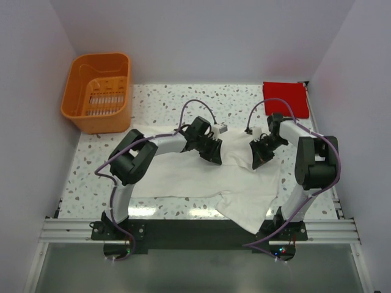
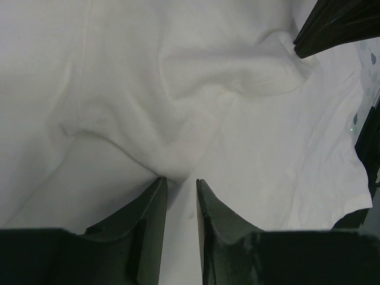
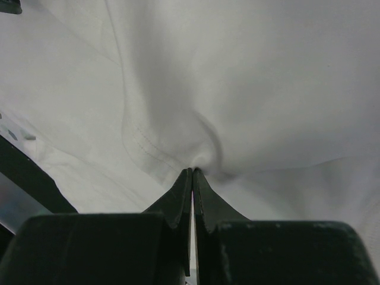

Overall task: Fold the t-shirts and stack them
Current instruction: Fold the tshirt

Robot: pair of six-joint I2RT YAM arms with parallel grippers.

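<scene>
Closest to the lens, my right gripper (image 3: 193,171) is pressed tight on a puckered pinch of the cream-white t-shirt (image 1: 183,174), which lies spread and rumpled on the worktop (image 1: 165,101) before both arms. My left gripper (image 2: 181,180) stands narrowly apart at a ridge of the same cloth; whether it grips, I cannot tell. The red t-shirt (image 1: 285,97) lies as a flat square in the far right corner, well apart from the orange basket (image 1: 98,122).
</scene>
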